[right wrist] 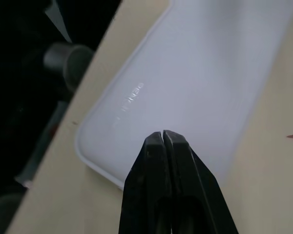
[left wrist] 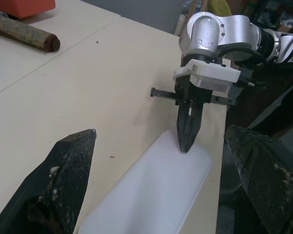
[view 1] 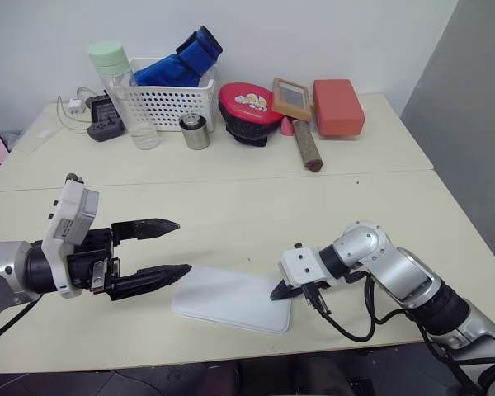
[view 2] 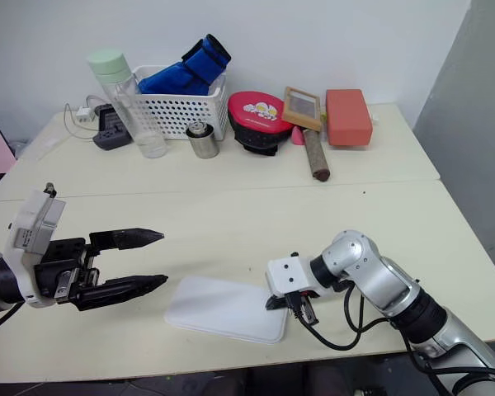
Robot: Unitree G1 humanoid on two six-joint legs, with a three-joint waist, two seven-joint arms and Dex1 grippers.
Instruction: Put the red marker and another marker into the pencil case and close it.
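Now I see the big pale worktop first. The pencil case lies flat and shut near the front edge, about in the middle. I cannot see the red marker or the purple one, so I think they are inside. My left tool hangs just beside the case's left end, fingers spread wide and holding nothing. My right tool is pinched tight, holding nothing, its tip on the lid at the right end. I think I am pressing the lid. Next, I should check it is snapped shut.
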